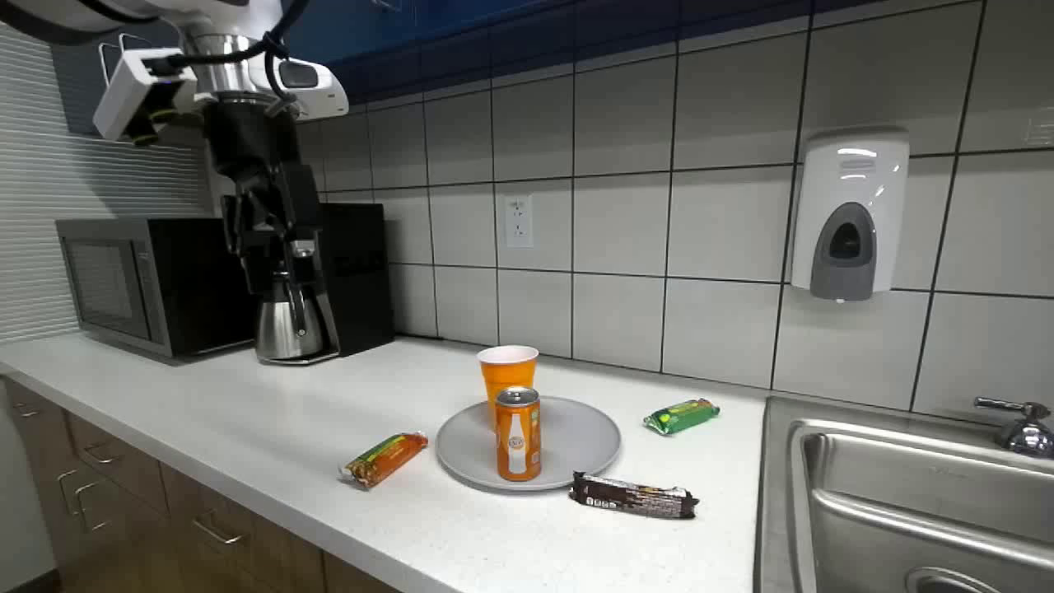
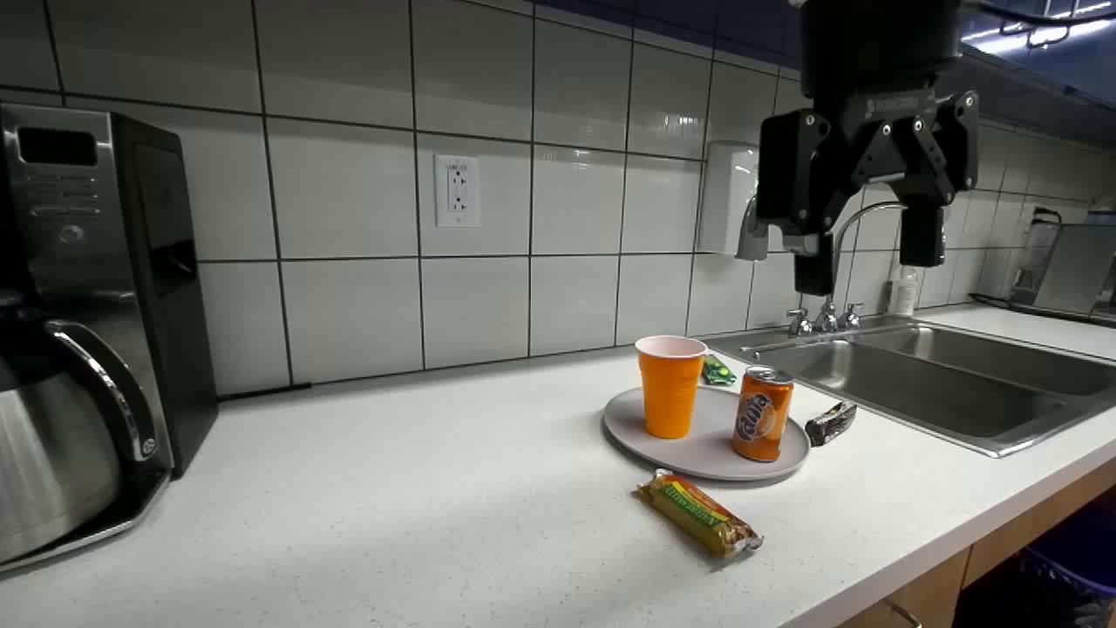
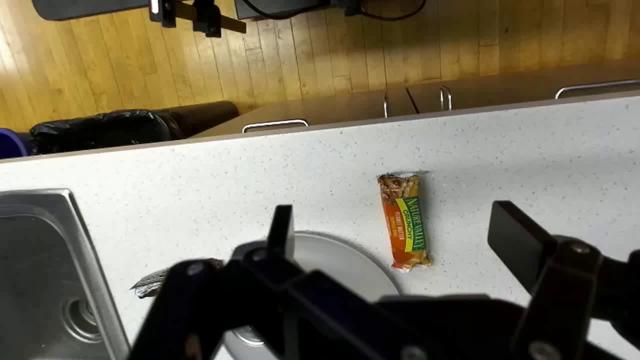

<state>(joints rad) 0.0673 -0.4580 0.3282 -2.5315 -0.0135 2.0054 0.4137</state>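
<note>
Wide-spread fingers (image 3: 520, 245) frame the granola bar (image 3: 406, 225) beside a plate (image 3: 345, 260)

The fingers are parted wide, have hold of nothing, and hang well above the bench (image 3: 225, 190). In the wrist view the granola bar lies on the bench between them, its long sides facing the fingertips, just beside the plate. That alignment looks right for a pinch across the narrow width, so the angle probably needs little change.

The plate seems the main hazard: the finger on its side overlaps its rim in the wrist view. A slow, straight descent, aimed slightly off the granola bar's middle toward the bench's front edge, would likely clear it. The can (image 2: 763, 414) and cup (image 2: 670, 388), both upright on the plate in both exterior views, make any sideways drift over the plate risky. The wrapper (image 2: 700, 516) looks crinkled at its ends and is probably slick, so a gentle squeeze low on the solid body should serve better than a pinch on a tip.
</note>
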